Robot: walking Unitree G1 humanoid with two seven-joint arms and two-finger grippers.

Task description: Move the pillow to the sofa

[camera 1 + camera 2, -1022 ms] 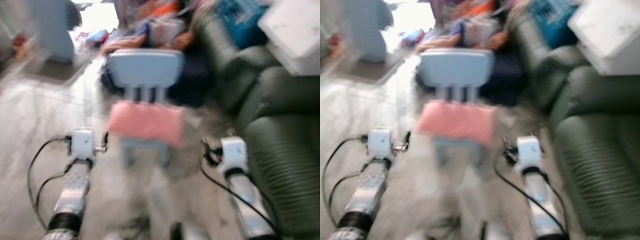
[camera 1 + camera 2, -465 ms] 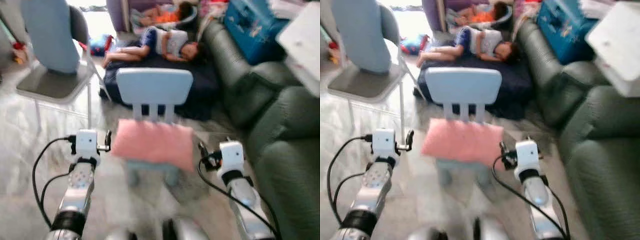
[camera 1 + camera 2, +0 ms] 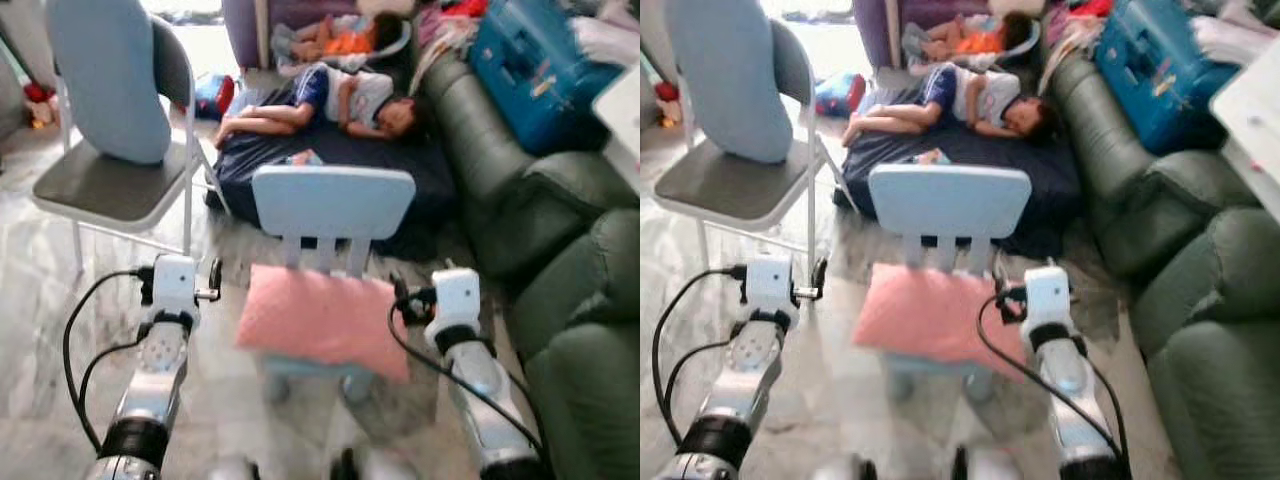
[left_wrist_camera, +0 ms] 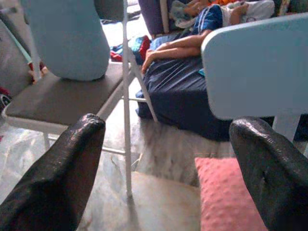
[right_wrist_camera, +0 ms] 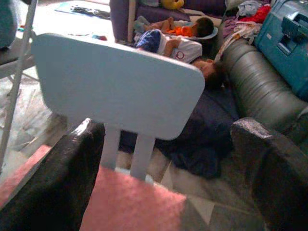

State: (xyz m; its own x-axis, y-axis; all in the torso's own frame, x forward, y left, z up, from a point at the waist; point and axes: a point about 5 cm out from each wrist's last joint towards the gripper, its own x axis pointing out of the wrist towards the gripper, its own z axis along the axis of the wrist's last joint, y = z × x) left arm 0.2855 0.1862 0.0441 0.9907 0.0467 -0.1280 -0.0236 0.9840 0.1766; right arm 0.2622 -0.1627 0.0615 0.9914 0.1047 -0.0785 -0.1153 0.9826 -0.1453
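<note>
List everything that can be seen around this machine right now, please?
pillow: one, pink, lying on the seat of the small chair
small chair: one, pale blue, straight ahead of the robot
folding chair: one, grey seat, ahead on the left
cushion: one, light blue, leaning against the folding chair's back
mattress: one, dark blue, on the floor behind the small chair
people: two, lying down, one on the mattress, one beyond it
sofa: one, dark green, on the right
case: one, blue, on the sofa's far end
left claw: one, black fingers, open, left of the pillow
right claw: one, black fingers, open, at the pillow's right edge
</note>
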